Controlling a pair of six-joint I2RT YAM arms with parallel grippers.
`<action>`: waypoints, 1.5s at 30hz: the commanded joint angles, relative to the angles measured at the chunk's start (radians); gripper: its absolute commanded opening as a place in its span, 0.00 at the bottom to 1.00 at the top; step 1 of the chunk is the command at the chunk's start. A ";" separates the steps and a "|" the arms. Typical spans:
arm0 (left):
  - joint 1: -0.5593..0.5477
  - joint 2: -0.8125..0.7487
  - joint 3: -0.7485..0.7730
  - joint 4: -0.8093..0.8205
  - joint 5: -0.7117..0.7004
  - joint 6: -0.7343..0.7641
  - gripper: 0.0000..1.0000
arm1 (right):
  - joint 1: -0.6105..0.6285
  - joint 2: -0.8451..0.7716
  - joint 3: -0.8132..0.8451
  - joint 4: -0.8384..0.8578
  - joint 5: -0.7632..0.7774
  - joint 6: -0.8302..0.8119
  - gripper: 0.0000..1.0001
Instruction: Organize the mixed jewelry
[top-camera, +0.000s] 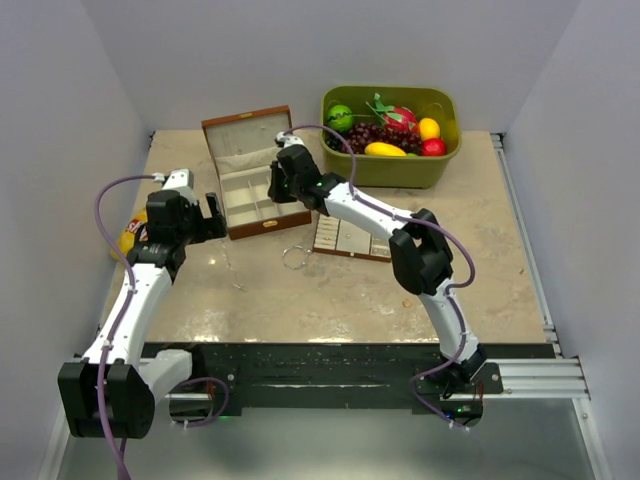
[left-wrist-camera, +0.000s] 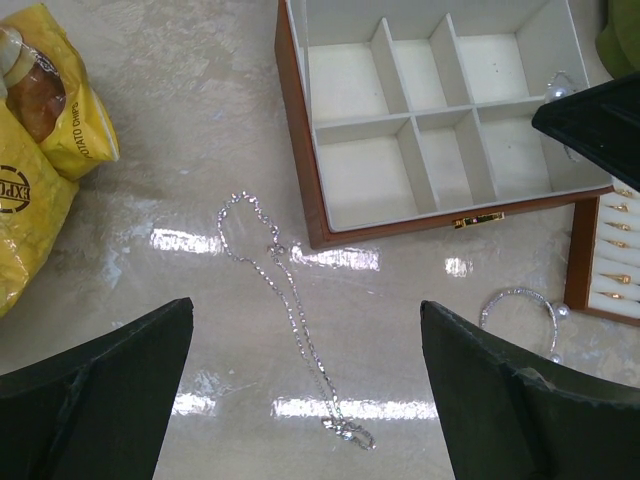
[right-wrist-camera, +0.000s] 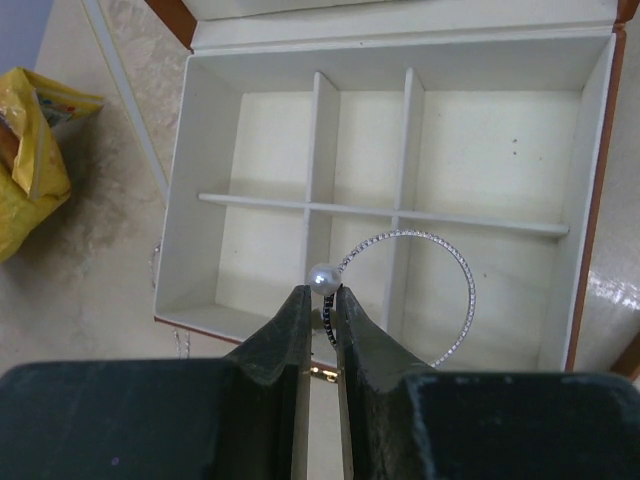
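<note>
Evidently light and springy, the bracelet (right-wrist-camera: 471, 290) sat pinched beside its pearl (right-wrist-camera: 321, 277) in the right gripper (right-wrist-camera: 320, 300), hoop toward two o'clock; left gripper (left-wrist-camera: 305, 330) gaped wide.

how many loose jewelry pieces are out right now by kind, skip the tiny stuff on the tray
wire hoops: 2 (held hoop in the right gripper, loose hoop on the table)
fine chain: 1
total: 3
</note>
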 joint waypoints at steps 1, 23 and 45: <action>-0.001 -0.021 0.025 0.038 0.012 -0.015 1.00 | -0.004 0.029 0.073 -0.020 -0.003 -0.024 0.13; -0.001 -0.018 0.016 0.043 0.044 -0.012 1.00 | -0.010 0.007 -0.011 -0.052 0.100 -0.064 0.39; -0.001 0.009 0.019 0.037 0.031 -0.009 1.00 | 0.013 -0.562 -0.712 0.115 0.042 0.121 0.50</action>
